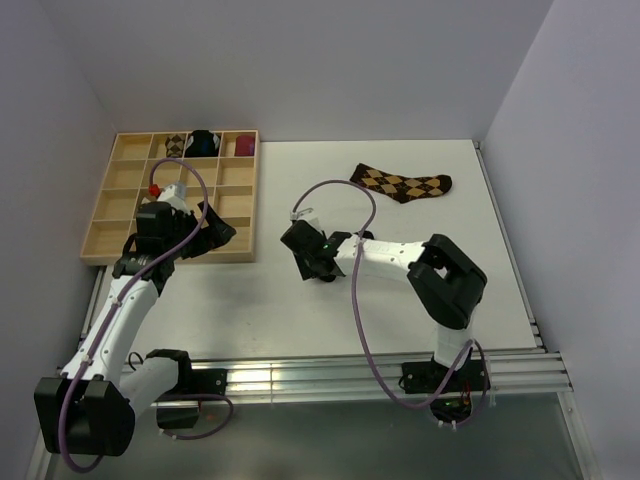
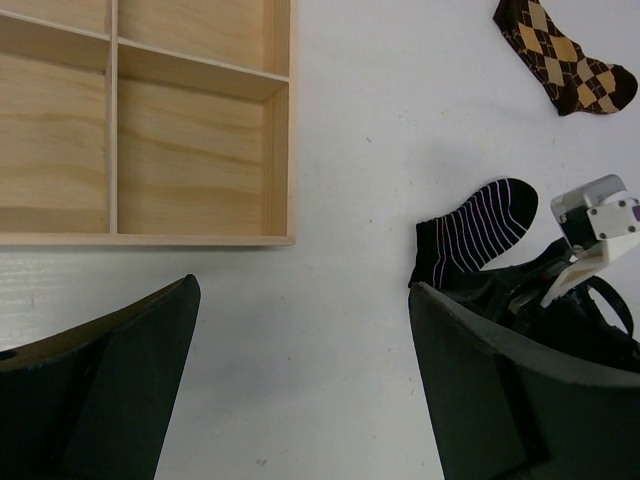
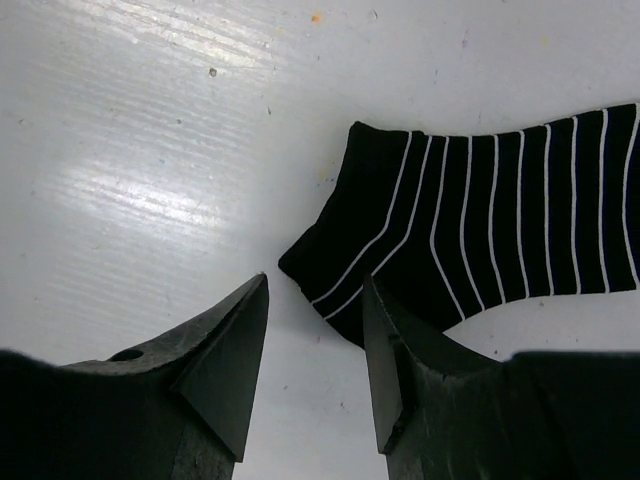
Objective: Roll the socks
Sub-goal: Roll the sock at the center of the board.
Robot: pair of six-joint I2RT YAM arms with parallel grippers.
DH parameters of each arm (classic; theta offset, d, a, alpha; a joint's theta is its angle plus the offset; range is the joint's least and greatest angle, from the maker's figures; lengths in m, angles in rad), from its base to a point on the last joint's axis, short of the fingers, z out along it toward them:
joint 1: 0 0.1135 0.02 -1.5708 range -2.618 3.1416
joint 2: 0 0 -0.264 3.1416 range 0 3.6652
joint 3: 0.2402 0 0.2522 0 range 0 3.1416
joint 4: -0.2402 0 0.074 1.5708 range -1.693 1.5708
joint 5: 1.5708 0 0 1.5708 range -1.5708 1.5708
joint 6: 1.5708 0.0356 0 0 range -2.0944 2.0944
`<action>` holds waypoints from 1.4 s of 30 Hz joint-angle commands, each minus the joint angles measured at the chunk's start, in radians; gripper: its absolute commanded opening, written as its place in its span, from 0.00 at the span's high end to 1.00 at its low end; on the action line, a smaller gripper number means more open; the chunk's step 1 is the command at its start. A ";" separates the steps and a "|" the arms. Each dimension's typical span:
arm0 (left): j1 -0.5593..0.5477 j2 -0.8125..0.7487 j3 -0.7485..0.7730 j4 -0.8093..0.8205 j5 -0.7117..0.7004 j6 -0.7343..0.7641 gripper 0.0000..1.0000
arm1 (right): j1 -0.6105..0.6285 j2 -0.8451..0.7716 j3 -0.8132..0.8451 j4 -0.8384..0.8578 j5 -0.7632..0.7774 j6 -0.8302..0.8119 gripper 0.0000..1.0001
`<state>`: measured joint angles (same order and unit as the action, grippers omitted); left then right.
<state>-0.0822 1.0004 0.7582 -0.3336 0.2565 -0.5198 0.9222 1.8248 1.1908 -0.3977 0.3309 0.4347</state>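
Jaws of the right gripper (image 3: 316, 292) are held apart, clamped on nothing. The cuff end of the black sock (image 3: 480, 220) is found just ahead of the gap between them, its lower edge partly covered by one finger. The sock is laid flat on the white, faintly glossy table (image 1: 300, 310), and its soft knit is crossed by thin white stripes. The left gripper (image 2: 303, 300) is spread wide over bare table, just beside the corner of the tray (image 2: 280, 150), well apart from that sock. The tray is made of pale grained wood, divided into square compartments. The argyle sock (image 1: 403, 184), patterned in brown and tan diamonds, is laid flat near the far edge.
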 commanded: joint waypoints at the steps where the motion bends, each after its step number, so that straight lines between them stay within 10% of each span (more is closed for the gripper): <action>1: 0.004 -0.016 0.006 0.028 0.024 -0.009 0.09 | 0.020 0.030 0.056 -0.010 0.091 -0.033 0.50; 25: 0.012 -0.023 0.003 0.031 0.067 -0.014 0.09 | 0.041 0.169 0.081 -0.093 0.135 -0.007 0.60; 32: 0.012 -0.031 0.003 0.041 0.090 -0.019 0.09 | 0.038 0.183 0.070 -0.122 0.119 -0.040 1.00; 42: -0.100 -0.071 -0.023 0.077 0.017 -0.144 0.09 | 0.038 0.048 0.079 -0.070 -0.199 -0.218 1.00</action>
<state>-0.1272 0.9550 0.7528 -0.3065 0.3088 -0.5964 0.9550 1.9381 1.2732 -0.4599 0.3180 0.2749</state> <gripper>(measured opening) 0.911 0.022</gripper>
